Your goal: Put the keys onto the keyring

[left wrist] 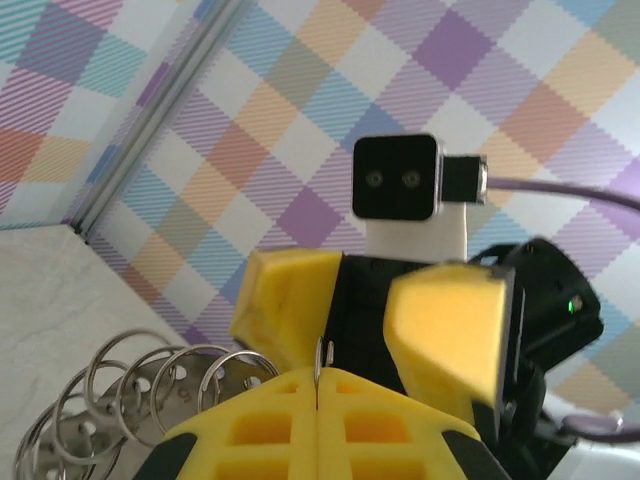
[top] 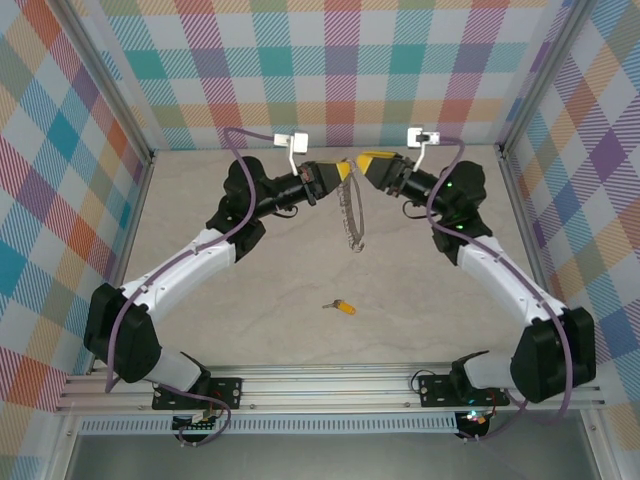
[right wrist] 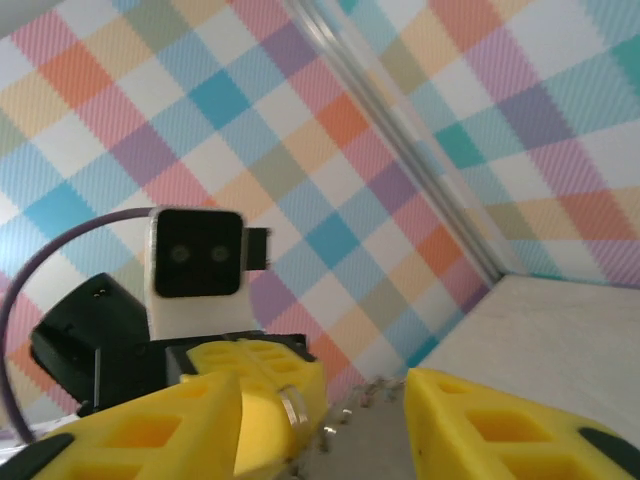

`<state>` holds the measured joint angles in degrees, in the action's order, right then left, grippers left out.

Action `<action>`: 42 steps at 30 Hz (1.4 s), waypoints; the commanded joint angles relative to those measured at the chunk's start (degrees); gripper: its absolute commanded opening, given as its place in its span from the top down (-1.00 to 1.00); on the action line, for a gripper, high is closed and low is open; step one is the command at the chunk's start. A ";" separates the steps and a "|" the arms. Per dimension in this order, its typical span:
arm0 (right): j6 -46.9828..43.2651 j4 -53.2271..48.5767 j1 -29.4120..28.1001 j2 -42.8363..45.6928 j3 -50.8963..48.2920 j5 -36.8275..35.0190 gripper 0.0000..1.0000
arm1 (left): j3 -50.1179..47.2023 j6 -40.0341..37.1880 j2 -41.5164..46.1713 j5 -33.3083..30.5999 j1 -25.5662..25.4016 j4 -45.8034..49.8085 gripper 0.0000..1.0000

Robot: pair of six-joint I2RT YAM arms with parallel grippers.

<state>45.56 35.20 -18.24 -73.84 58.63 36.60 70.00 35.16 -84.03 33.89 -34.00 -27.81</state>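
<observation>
Left wrist view puts the left gripper (left wrist: 317, 392) at the bottom edge with its jaws clenched. The two yellow pads are pressed flat together on a thin sliver of metal that stands up out of the seam. They are grasping the keyring (left wrist: 150, 378), whose overlapping silver loops fan out to the lower left. Straight ahead and very near is the right gripper (left wrist: 368, 305), its jaws released and spread wide.

Right wrist view agrees. Its own yellow pads sit well apart at the bottom edge. In the gap between them are the left gripper's yellow tips, a small ring and a bit of scalloped chain. Whether either right pad touches the metal cannot be told.

From the top external view the two grippers meet almost tip to tip near the far wall, raised above the pale surface (top: 230, 320). The keyring hangs from the left tips as a limp, narrow loop reaching toward the near side. Whether its lower end rests on the surface cannot be told.

The key (top: 343, 307) lies alone, well apart from the ring, nearer the front edge and roughly midway between the arms. Bare surface lies all round it. Plaid walls (top: 60, 180) close the left, far and right sides, and a metal rail (top: 330, 385) carrying both arm bases runs along the near edge.
</observation>
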 commanded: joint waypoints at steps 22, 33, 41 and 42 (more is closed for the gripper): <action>-12.13 -22.33 1.03 4.17 8.96 18.24 0.17 | 15.42 -20.72 -0.60 9.31 -0.63 23.91 1.00; -11.68 -20.74 0.05 2.63 8.43 17.15 0.33 | 15.59 -20.44 -0.96 9.96 -0.63 23.75 1.00; -17.08 -27.82 0.34 4.48 8.60 12.43 0.35 | 15.44 -20.39 -0.80 10.09 -0.60 23.76 1.00; -17.91 -28.85 0.48 4.93 8.69 11.74 0.34 | 15.43 -20.40 -0.77 10.00 -0.63 23.77 1.00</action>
<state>32.10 10.90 -17.72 -70.61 66.13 51.51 82.81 15.35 -85.14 42.37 -34.11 -2.42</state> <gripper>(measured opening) 0.327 0.049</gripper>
